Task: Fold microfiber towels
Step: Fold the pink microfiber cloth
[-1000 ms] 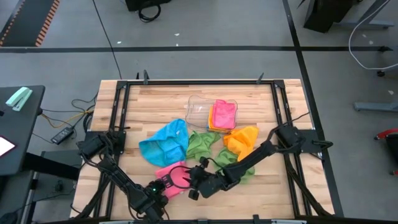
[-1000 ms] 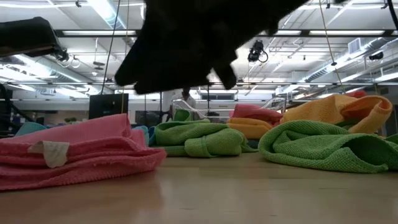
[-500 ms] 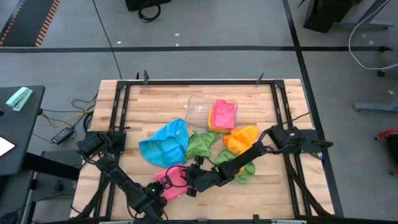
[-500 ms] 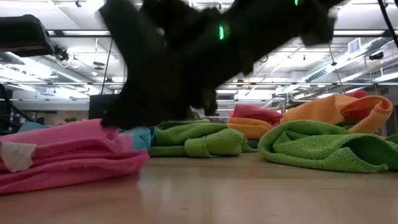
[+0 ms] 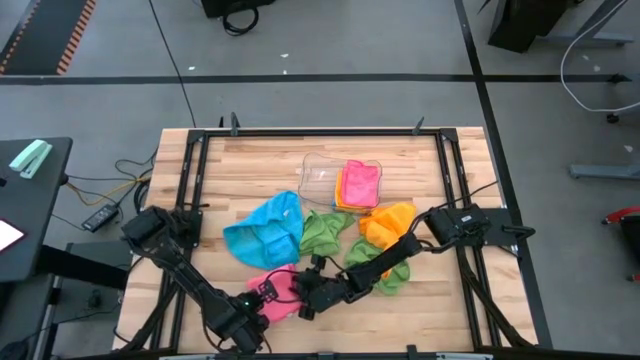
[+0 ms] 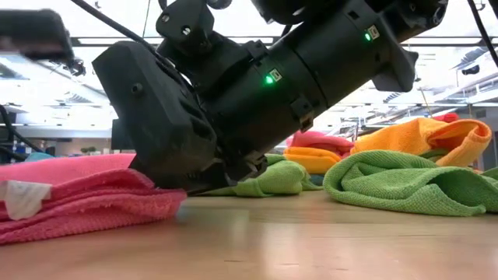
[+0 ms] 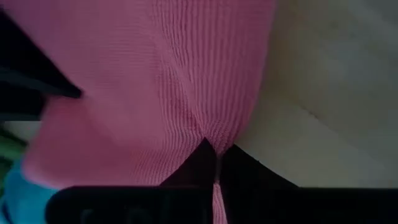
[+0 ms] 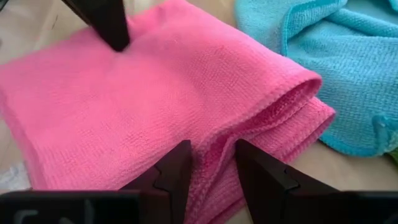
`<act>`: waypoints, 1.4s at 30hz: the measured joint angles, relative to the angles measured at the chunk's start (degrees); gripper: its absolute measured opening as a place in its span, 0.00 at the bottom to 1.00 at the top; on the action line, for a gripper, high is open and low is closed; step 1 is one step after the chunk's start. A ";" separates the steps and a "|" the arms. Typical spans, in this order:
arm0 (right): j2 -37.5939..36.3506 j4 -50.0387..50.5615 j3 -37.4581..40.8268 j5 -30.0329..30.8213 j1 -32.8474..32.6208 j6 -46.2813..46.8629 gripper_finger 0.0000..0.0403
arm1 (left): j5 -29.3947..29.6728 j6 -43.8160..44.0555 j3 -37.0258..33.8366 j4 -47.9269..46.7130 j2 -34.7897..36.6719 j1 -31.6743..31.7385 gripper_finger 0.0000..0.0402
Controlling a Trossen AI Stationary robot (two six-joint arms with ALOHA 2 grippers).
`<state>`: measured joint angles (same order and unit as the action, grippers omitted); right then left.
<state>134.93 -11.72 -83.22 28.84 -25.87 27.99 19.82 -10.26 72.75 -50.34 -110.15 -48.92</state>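
A pink towel (image 5: 276,293), folded to several layers, lies flat at the table's near edge with a white label (image 6: 22,197) at one end. My left gripper (image 7: 216,159) is shut on its edge. My right gripper (image 8: 214,167) stands open, slanting down from the table's right, at the thick folded edge (image 8: 292,99). One of its fingers stands on each side of a ridge of cloth. Blue (image 5: 262,230), green (image 5: 322,232) and orange (image 5: 388,222) towels lie crumpled farther back. My left gripper pinches the pink towel's edge (image 7: 217,138) between its two shut fingers, and a thin strip of cloth shows between them. The fingers point steeply down from above. The towel lies on the table. My right gripper's fingertips (image 8: 177,163) are set on the towel beside its folded edge, astride a ridge of cloth (image 8: 214,149). They slant down from the table's right. The towel lies under them on the table.
A clear plastic tray (image 5: 318,172) at the table's middle back holds folded pink and orange towels (image 5: 358,185). A second green towel (image 6: 405,187) lies crumpled right of my right arm. Bare wood shows along the near edge and at the far corners.
My right gripper has come down onto the pink towel, its finger gap unchanged. The towel's label end has slid a little toward the table's left.
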 joint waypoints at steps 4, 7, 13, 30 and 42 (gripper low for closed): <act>0.00 0.32 0.00 -0.36 0.28 1.29 0.34 | 0.06 0.03 0.04 0.26 3.69 1.37 0.06; 0.00 0.57 0.02 -1.18 0.62 2.65 0.34 | 0.08 0.17 0.04 1.02 5.30 3.21 0.03; -0.65 2.85 -0.04 -2.95 0.65 3.45 0.31 | -0.94 -0.12 0.09 1.92 5.34 7.01 0.05; -4.39 10.12 0.22 -4.37 0.61 3.63 0.29 | -10.44 -2.58 -0.03 3.03 4.77 7.38 0.06; -8.82 17.72 0.35 -4.26 0.22 5.11 0.38 | -10.77 6.92 0.50 2.79 5.05 4.14 0.41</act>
<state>126.12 6.00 -82.87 24.58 -25.65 33.10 9.05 -3.34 73.25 -47.55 -105.10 -44.78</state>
